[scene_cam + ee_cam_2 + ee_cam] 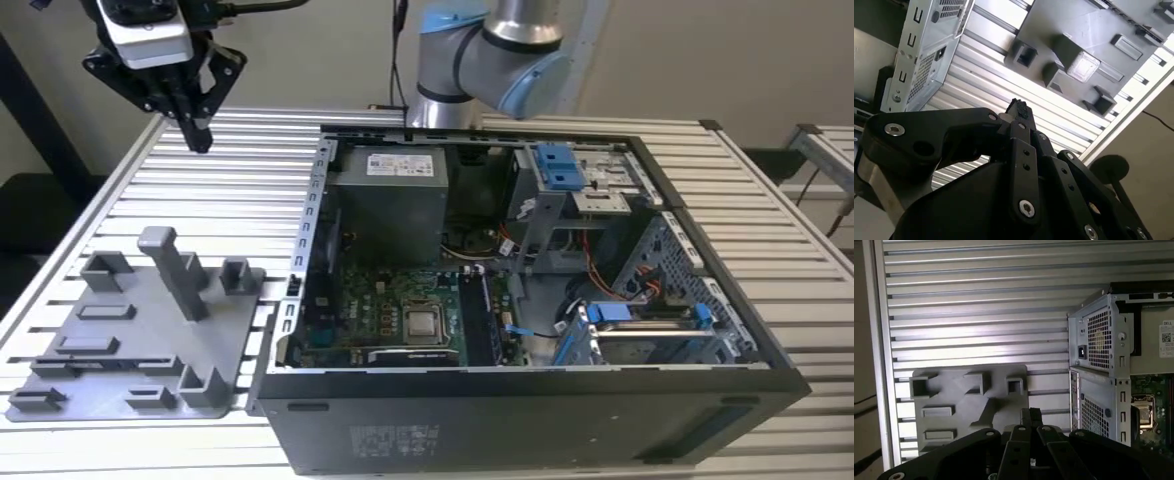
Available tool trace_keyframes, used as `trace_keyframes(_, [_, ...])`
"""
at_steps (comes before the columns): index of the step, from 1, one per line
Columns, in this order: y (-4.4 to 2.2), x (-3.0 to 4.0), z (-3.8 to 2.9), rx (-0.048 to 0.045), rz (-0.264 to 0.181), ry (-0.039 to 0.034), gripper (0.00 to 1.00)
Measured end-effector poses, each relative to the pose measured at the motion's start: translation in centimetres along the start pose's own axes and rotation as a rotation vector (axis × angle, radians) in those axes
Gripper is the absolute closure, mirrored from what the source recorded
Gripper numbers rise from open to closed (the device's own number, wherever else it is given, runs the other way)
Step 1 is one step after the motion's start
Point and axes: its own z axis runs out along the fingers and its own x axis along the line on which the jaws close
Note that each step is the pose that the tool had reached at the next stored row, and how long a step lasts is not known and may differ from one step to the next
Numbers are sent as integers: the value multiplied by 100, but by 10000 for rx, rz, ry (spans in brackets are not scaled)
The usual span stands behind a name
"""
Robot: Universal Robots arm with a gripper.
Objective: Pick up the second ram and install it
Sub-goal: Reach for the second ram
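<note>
Black on silver: your gripper (199, 138) hangs in the upper left of the exterior view over the slatted table (267, 180), fingers pinched together with nothing between them. Lower left, well apart from it, a thin dark strip across the grey holder plate (134, 330) looks like the second ram (114, 359), though you can't be certain.

The holder plate (134, 340) is light grey, the table (267, 140) silver with parallel ribs. The gripper (200, 140) and computer case (534, 420) are black, the motherboard (360, 300) green, the drive brackets (561, 165) blue.
</note>
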Motion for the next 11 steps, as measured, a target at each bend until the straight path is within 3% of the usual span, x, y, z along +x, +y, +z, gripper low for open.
trace_keyframes(9, [-18,258,-5,-3,-18,-11,89])
trace_keyframes(11, [-19,274,-7,-1,-18,-9,89])
